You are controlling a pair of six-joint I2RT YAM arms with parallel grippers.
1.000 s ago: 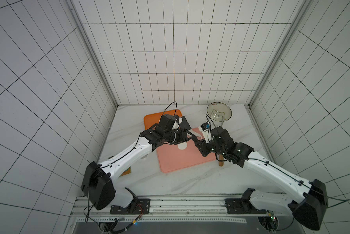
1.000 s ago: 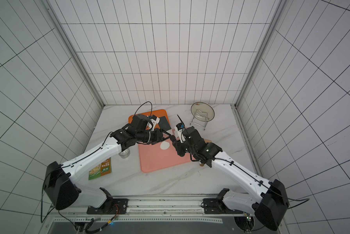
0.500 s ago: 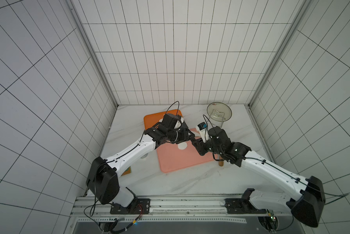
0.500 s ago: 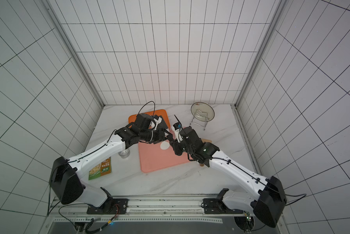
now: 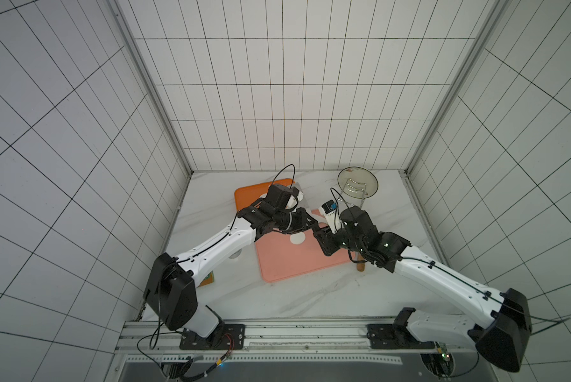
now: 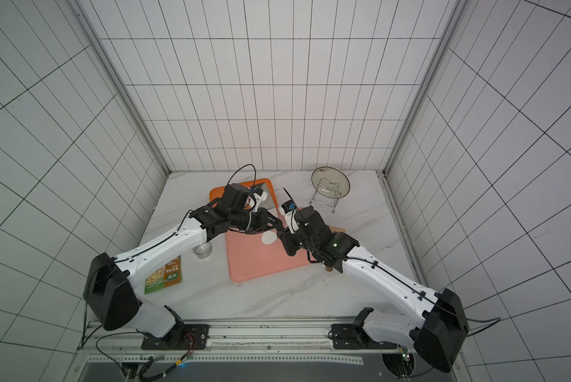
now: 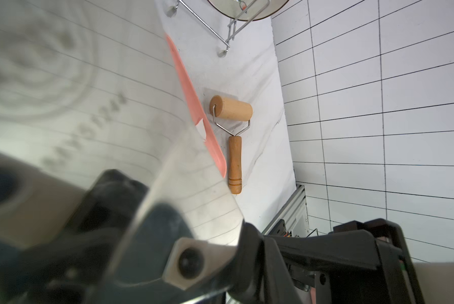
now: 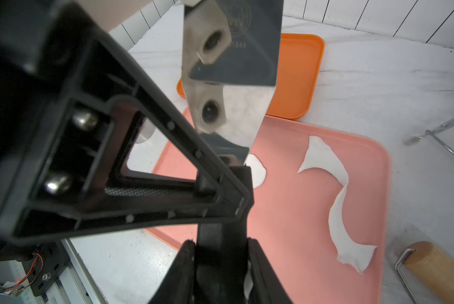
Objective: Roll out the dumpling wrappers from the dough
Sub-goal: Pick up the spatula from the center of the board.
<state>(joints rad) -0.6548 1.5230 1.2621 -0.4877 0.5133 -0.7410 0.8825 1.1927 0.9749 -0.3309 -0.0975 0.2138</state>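
Left jaws brought in, closed on scraper (image 8: pixel 233 65) handle just below blade; handle gripped by right jaws over mat (image 8: pixel 299 197), dough (image 8: pixel 336 205) nearby.

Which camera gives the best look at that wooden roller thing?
The left wrist view: the wooden roller lies whole on the white table beside the pink mat, showing its barrel, wire yoke and handle. The right wrist view catches only part of its barrel. In both top views the handle's tip shows beneath the right arm, and in the top right view part of the barrel shows above it.

White dough (image 8: pixel 337 210), pink mat (image 8: pixel 294 223), orange tray (image 8: pixel 297 79).
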